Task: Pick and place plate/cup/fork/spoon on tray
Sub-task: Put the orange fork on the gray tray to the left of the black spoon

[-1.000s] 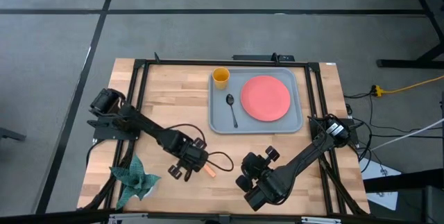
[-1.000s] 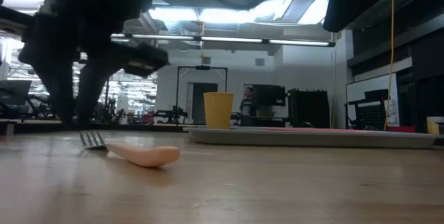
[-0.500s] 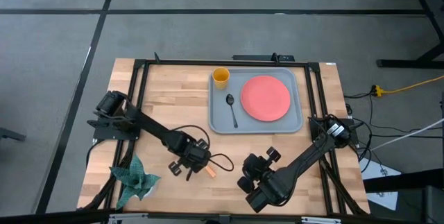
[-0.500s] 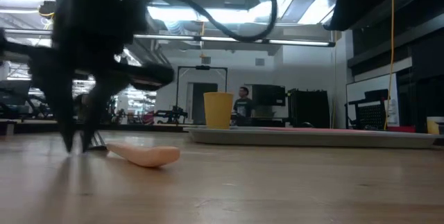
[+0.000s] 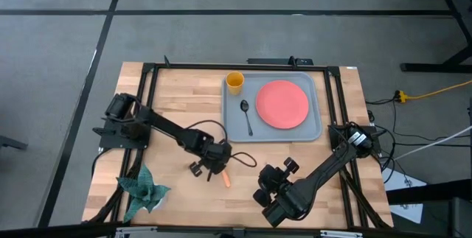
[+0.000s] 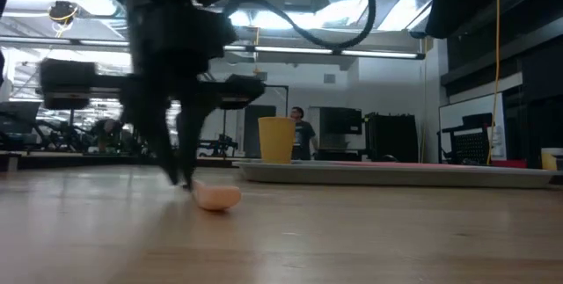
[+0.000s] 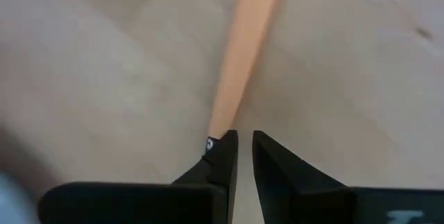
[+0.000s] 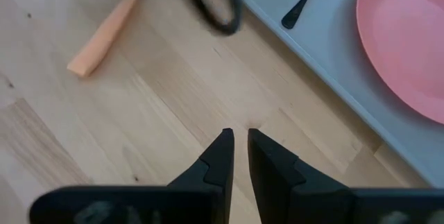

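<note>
The fork [image 5: 226, 178] lies on the wooden table in front of the tray, its orange handle [image 7: 243, 57] pointing toward the near edge. My left gripper [image 5: 214, 166] stands over the fork's tine end, pointing down, fingers shut; its tips are at the table in the low view [image 6: 185, 181]. My right gripper [image 5: 274, 180] hangs shut and empty above the table near the front edge. The grey-blue tray [image 5: 230, 124] holds the coral plate [image 5: 282, 104], the yellow cup [image 5: 234, 83] and the dark spoon [image 5: 245, 116]. My left gripper comes down from above with shut fingers at the fork's tine end, where the handle narrows [image 7: 216, 128]. One fingertip [image 7: 225, 148] stands on or against that end, hiding the tines. The fork lies flat on the table.
A green folded cloth-like thing [image 5: 144, 190] lies at the table's near left corner. A black cable loop [image 5: 240, 166] trails from my left arm beside the fork. A person stands in the room beyond the table [image 6: 301, 134].
My left gripper has gone toward the table's right edge and a little toward the far edge, and down to the table at the fork's tine end. The fork has turned about on the table: its tine end went with the gripper, and its handle now points toward the near edge.
</note>
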You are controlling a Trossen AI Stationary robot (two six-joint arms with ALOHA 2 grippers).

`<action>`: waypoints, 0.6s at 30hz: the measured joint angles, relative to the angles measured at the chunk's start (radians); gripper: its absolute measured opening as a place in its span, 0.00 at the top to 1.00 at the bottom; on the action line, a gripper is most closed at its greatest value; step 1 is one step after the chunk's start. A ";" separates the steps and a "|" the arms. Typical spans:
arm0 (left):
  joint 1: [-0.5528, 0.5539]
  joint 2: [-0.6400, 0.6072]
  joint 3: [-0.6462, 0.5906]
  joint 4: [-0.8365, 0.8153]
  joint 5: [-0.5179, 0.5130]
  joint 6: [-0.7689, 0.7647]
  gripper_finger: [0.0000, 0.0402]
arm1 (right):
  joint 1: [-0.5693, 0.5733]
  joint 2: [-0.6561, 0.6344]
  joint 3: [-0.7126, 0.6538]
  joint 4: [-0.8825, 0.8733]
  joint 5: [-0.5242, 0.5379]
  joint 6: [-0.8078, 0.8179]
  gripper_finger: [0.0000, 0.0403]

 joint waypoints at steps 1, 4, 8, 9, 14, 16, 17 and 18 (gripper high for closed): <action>0.007 0.000 0.000 0.018 -0.002 0.006 0.90 | 0.000 0.000 0.000 0.000 0.000 0.000 0.88; 0.025 0.000 0.000 0.049 -0.005 0.005 0.90 | 0.000 0.000 0.000 0.005 0.000 0.000 0.88; 0.018 -0.007 0.030 -0.003 -0.011 -0.048 0.90 | 0.000 0.000 0.000 0.022 0.000 0.000 0.88; 0.013 -0.016 0.042 -0.035 -0.011 -0.064 0.90 | 0.000 0.000 0.000 0.027 0.000 0.000 0.88; -0.019 -0.095 0.065 -0.237 -0.011 -0.081 0.90 | -0.024 0.000 0.000 0.048 0.000 0.000 0.88; -0.026 -0.136 0.065 -0.345 -0.005 -0.128 0.90 | -0.056 0.000 0.000 0.076 -0.001 -0.001 0.88; -0.027 -0.153 0.065 -0.406 0.000 -0.161 0.90 | -0.075 0.000 0.000 0.096 -0.001 -0.012 0.88; -0.026 -0.167 0.064 -0.454 0.017 -0.185 0.90 | -0.094 0.000 0.000 0.125 -0.004 -0.039 0.88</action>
